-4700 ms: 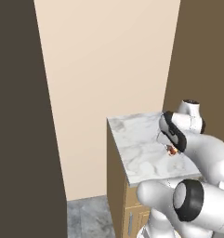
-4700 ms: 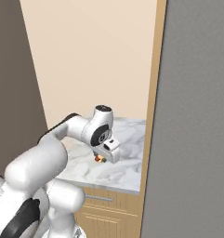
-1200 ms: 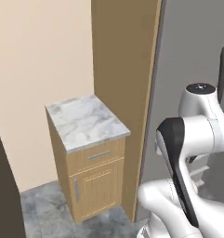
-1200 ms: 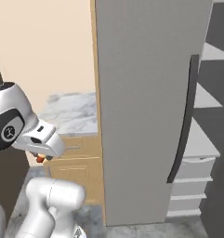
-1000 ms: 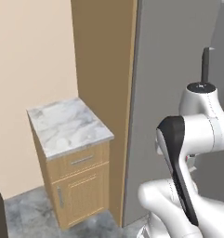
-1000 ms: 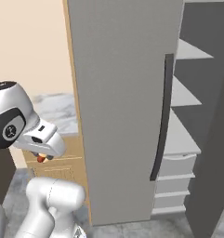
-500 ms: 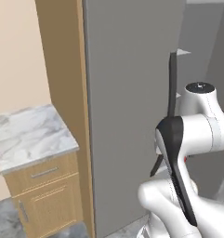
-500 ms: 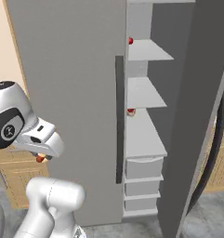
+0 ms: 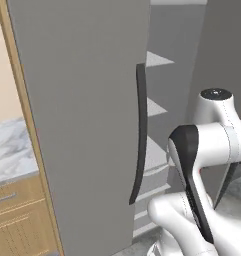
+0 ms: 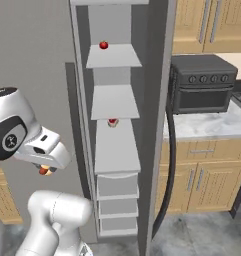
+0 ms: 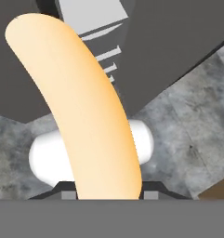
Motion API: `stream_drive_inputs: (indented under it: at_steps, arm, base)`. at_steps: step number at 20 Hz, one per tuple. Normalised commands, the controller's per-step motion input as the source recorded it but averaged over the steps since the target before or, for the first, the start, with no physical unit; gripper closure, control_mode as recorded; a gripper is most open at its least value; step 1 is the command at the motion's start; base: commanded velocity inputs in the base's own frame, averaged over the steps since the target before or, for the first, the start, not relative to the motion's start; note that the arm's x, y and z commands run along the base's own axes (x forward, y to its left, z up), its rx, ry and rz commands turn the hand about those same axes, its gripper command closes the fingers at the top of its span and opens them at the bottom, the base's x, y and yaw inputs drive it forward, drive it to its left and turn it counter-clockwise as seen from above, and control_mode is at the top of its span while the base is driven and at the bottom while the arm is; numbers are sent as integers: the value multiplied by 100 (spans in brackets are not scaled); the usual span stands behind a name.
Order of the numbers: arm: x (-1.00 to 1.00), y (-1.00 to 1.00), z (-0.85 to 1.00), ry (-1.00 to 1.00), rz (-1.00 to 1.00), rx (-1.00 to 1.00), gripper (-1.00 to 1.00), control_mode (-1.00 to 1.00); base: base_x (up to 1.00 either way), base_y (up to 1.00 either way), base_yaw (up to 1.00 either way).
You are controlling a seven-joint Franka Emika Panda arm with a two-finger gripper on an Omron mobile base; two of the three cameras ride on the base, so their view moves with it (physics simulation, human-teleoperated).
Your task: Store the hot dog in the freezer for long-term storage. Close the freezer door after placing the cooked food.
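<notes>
Freezer [image 10: 114,150] shelves carry two small red items [image 10: 104,45].

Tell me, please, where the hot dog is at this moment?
The hot dog is held in the pincer at the lower left of the right base view, in front of the wide grey fridge door, left of the open freezer shelves.

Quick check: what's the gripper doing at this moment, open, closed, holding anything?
Gripper: closed on the small tan-bun hot dog, carried low in front of the open freezer.
</notes>
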Motion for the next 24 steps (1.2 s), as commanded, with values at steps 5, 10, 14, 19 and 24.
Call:
stream_drive_inputs:
  at_steps: [5,10,14,19,24]
  arm:
    - [0,0,0,0,0,0,100,100]
    - [0,0,0,0,0,0,100,100]
    - [0,0,0,0,0,0,100,100]
    - [0,0,0,0,0,0,100,100]
    - [0,0,0,0,0,0,100,100]
  base:
    - [10,-40,25]
    - [28,-20,32]
    - [17,-25,33]
    - [22,-34,18]
    - [38,-26,1]
